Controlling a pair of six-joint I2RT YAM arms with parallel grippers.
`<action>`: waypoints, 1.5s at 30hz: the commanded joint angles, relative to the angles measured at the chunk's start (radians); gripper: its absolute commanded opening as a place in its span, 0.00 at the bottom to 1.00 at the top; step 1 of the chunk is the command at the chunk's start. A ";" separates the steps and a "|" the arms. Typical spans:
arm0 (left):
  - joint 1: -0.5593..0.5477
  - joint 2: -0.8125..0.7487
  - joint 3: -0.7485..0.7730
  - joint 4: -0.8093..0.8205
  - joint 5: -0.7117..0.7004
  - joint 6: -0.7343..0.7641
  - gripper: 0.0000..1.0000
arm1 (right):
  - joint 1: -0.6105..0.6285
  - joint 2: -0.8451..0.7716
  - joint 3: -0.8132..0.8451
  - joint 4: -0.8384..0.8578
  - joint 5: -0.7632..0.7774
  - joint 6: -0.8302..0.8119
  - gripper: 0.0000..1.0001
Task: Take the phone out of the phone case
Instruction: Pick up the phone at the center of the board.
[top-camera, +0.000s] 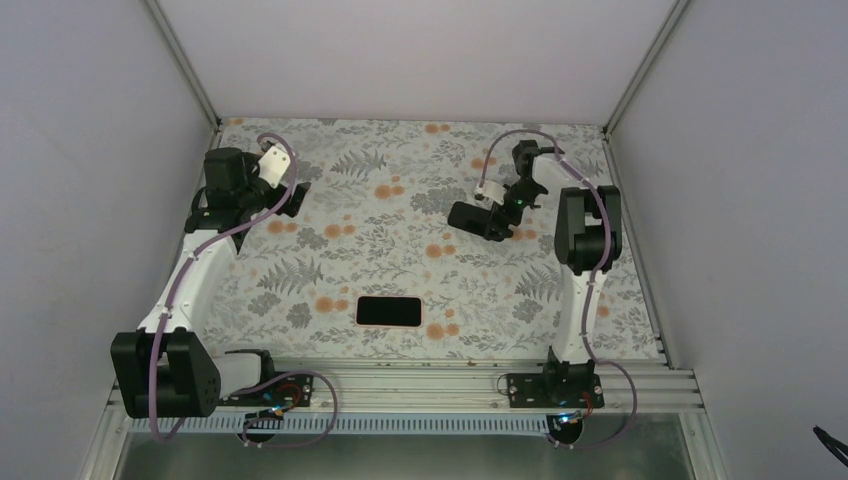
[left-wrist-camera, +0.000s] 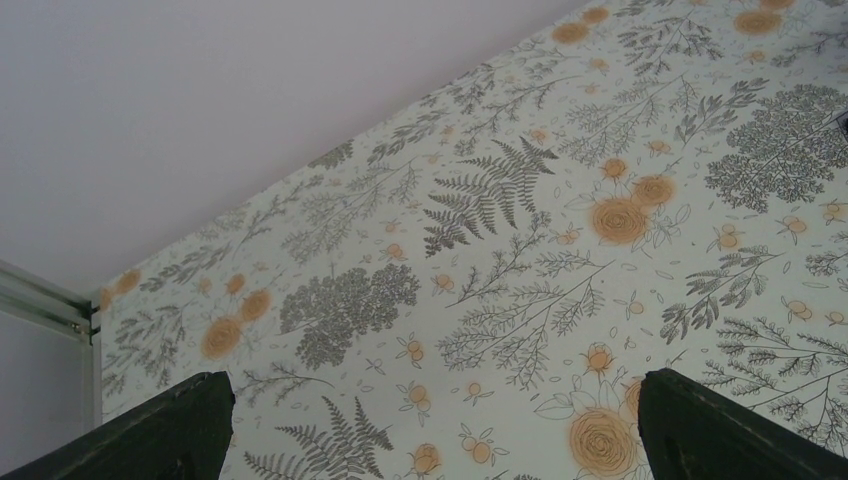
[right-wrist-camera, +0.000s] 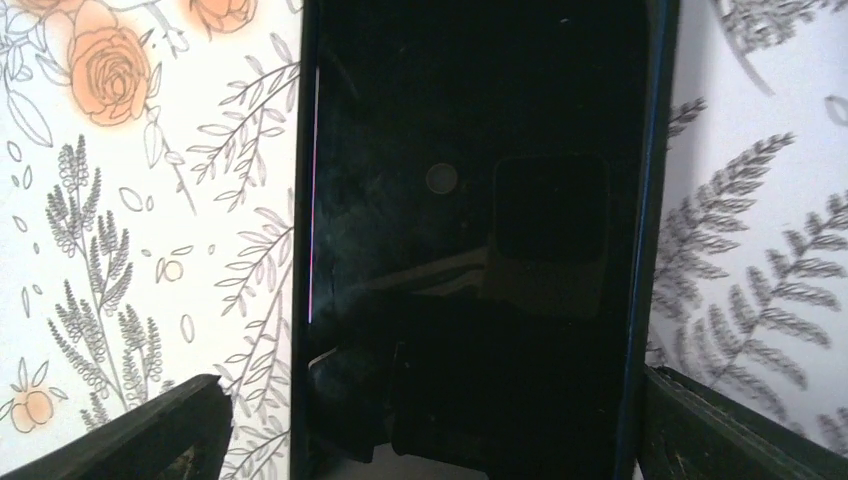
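Top external showed us the flat black glossy phone (top-camera: 388, 310) inside its thin salmon-pink shell case (top-camera: 417, 313); left gripper (left-wrist-camera: 432, 378) and right gripper (right-wrist-camera: 432, 380) had jaws spread wide.

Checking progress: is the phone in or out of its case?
In: the flat black phone sits within the thin salmon-pink case, rim showing.

Open approach to phone case (top-camera: 390, 325) from every side; left arm (top-camera: 192, 272) and right arm (top-camera: 583, 285) stand well beyond it.

A floral-print surface (top-camera: 400, 200) — ferns and orange roses — within plain white walls (top-camera: 420, 50); a black slab (right-wrist-camera: 470, 200) lies on it.
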 joint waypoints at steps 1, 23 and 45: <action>0.005 -0.006 -0.004 -0.001 0.012 0.009 1.00 | 0.030 -0.071 -0.115 0.066 0.035 0.038 1.00; -0.025 0.074 0.060 -0.043 0.038 0.063 1.00 | 0.110 -0.082 -0.280 0.356 0.301 0.253 0.98; -0.248 0.866 0.886 -0.823 0.631 0.231 1.00 | 0.144 -0.308 -0.386 0.425 0.239 0.265 0.71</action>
